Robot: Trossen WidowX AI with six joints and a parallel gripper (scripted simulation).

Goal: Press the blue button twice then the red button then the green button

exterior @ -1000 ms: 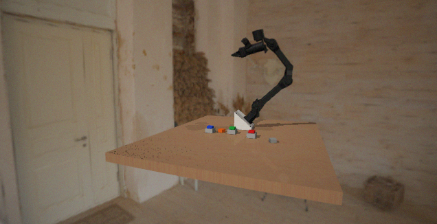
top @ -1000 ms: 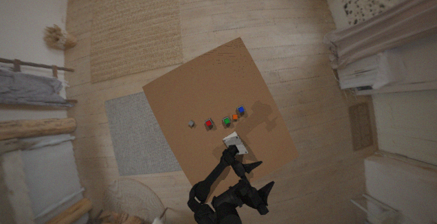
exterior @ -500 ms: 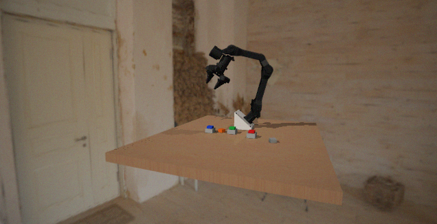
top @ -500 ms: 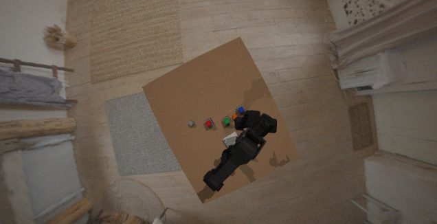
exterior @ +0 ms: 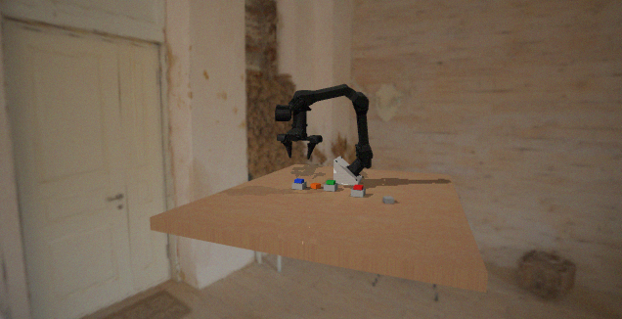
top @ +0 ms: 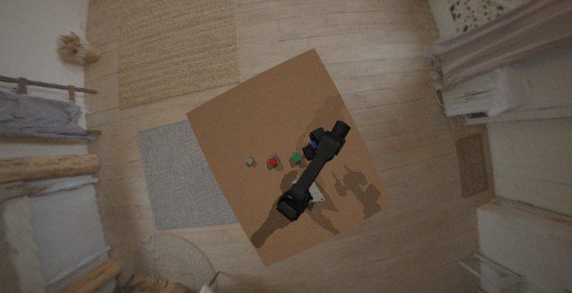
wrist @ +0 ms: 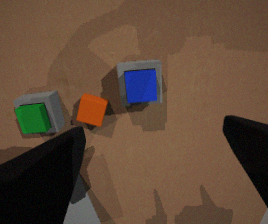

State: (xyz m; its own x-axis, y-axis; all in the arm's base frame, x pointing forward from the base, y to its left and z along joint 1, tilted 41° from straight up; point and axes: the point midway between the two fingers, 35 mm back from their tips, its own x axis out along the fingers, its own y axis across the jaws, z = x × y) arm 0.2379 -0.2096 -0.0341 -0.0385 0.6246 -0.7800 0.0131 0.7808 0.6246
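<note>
Three buttons on grey bases stand in a row on the brown table [top: 252, 106] [exterior: 318, 228]. The blue button [top: 314, 144] [exterior: 299, 181] [wrist: 141, 86] is at one end, the green button [top: 296, 158] [exterior: 331, 184] [wrist: 33, 117] is in the middle, and the red button [top: 272, 161] [exterior: 358, 188] is at the other end. My gripper [exterior: 298, 155] [wrist: 154, 128] is open and empty. It hangs well above the blue button with its fingers pointing down. In the overhead view the arm partly covers the blue button.
A small orange block [exterior: 315, 185] [wrist: 92, 110] lies between the blue and green buttons, close to both. A grey block [top: 250, 162] [exterior: 388, 200] lies beyond the red button. The arm's white base [top: 316, 192] [exterior: 342, 171] stands behind the row.
</note>
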